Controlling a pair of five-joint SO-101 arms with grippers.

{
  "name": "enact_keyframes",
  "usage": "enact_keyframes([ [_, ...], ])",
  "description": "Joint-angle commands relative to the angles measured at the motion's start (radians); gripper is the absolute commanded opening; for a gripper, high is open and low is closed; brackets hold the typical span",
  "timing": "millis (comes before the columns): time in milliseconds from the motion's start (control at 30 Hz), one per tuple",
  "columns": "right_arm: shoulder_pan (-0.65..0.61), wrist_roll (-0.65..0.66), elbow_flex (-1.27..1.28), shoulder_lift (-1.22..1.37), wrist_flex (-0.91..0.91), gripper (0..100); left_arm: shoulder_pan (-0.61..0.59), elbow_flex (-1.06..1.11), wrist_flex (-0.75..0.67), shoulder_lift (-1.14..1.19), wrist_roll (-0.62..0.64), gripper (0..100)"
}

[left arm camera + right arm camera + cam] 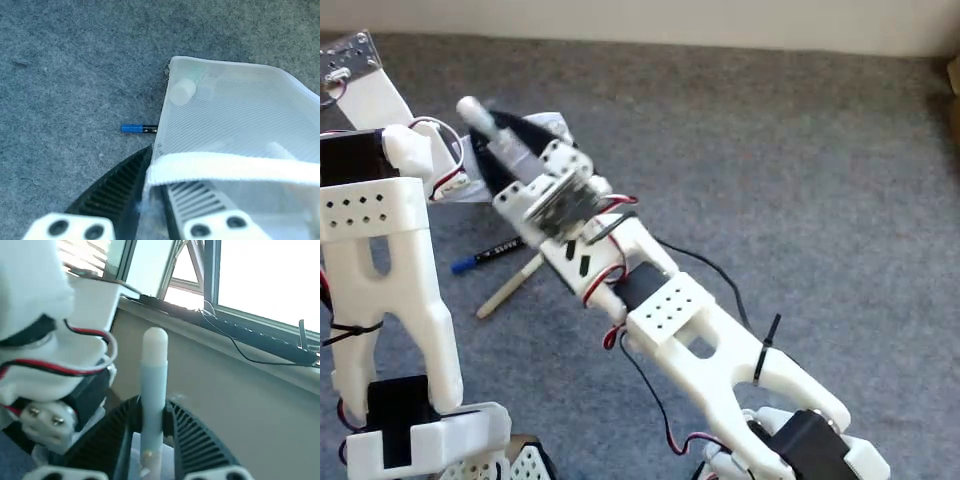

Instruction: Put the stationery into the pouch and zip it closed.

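Pouch (240,110) of white mesh hung pinched at its rim in the left pincer (157,172). Right pincer (152,407) clamped a white-capped pale-blue marker (154,360) close beside it; a blue-capped pen (488,252) lay on the grey worktop (800,180) nearby.

A table (800,150) covered in a grey, felt-like fabric is stretching from the near edge to the far edge, where it is meeting a pale band. Two things are lying directly on it, toward the left side and about midway between the far and near edges. A black pen (488,252) with a blue cap is lying at a slant, its cap pointing toward the left edge. A pale stick (510,287) is lying near it on the near side, slanted more steeply.
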Motion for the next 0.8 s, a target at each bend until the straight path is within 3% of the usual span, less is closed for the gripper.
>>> enact_keyframes([
  [0, -0.050, 0.100, -0.027, -0.016, -0.030, 0.8, -0.022, 0.012, -0.014, -0.002, 0.012, 1],
  [200, -0.076, 0.199, 0.004, -0.015, -0.030, 1.3, -0.022, 0.008, -0.014, -0.002, 0.012, 1],
  [333, -0.076, 0.199, 0.007, -0.022, -0.030, 3.4, -0.022, 0.008, -0.014, -0.002, 0.012, 1],
  [500, -0.074, 0.198, 0.010, -0.022, -0.030, 15.7, -0.022, 0.012, -0.014, -0.002, 0.012, 1],
  [767, -0.073, 0.198, 0.010, -0.025, -0.030, 15.9, -0.022, 0.013, -0.014, -0.002, 0.012, 1],
])
